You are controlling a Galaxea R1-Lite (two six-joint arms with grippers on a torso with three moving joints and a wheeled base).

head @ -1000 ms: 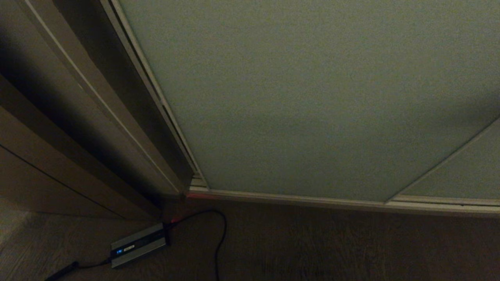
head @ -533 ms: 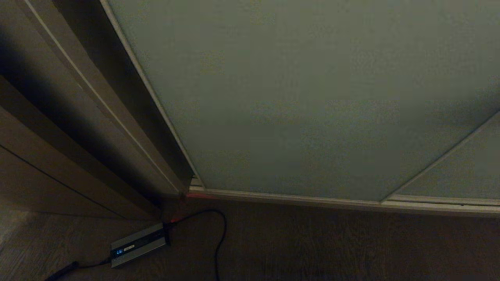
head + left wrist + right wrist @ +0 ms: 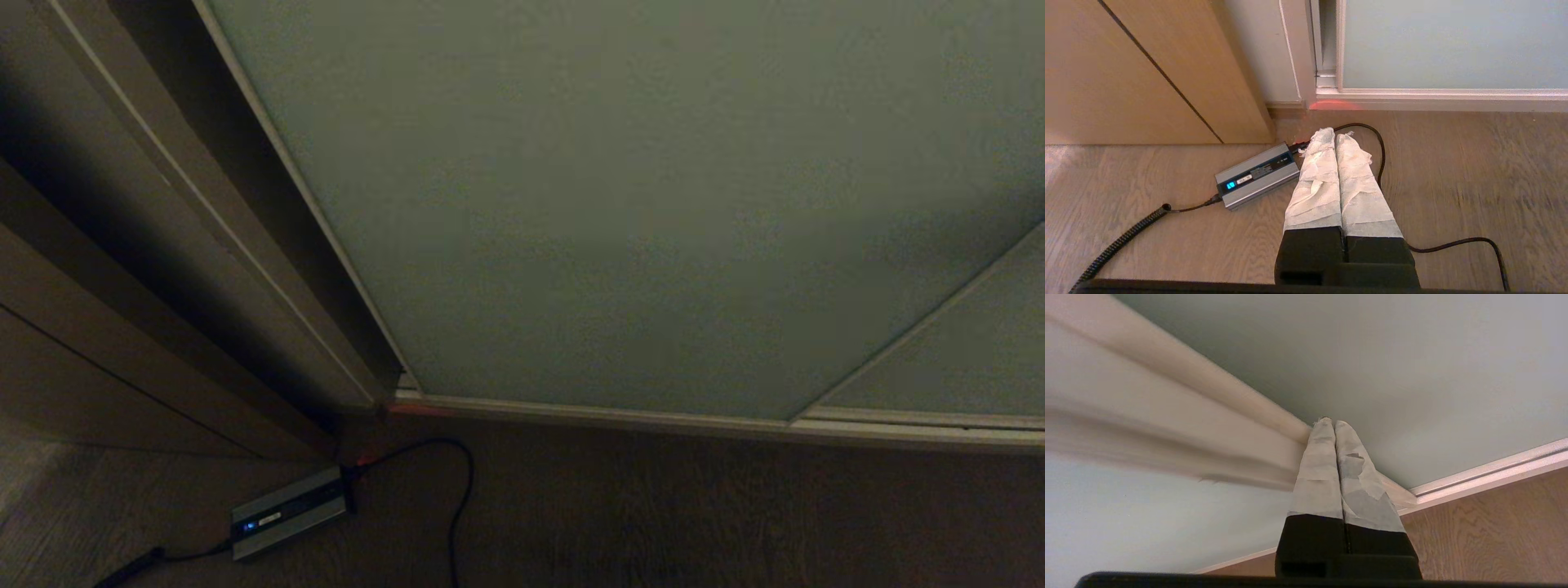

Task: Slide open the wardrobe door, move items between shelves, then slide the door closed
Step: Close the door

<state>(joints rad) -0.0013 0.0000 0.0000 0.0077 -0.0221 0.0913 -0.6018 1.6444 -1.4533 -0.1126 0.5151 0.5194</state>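
The sliding wardrobe door is a pale grey-green panel filling most of the head view, its left edge close to the wardrobe's side. In the left wrist view a narrow dark gap remains beside the door. My right gripper is shut and empty, its taped tips against the door's cream vertical frame, blurred by motion. My left gripper is shut and empty, hanging parked over the wood floor. Neither gripper shows in the head view. The items and the shelves are hidden behind the door.
A second door panel overlaps at the right. The floor track runs along the bottom. Brown wood panels stand on the left. A grey charger box with black cable lies on the floor near the corner.
The door has slid to the left, narrowing the dark gap at the wardrobe's side. The charger and floor have kept their place; the left arm has not moved.
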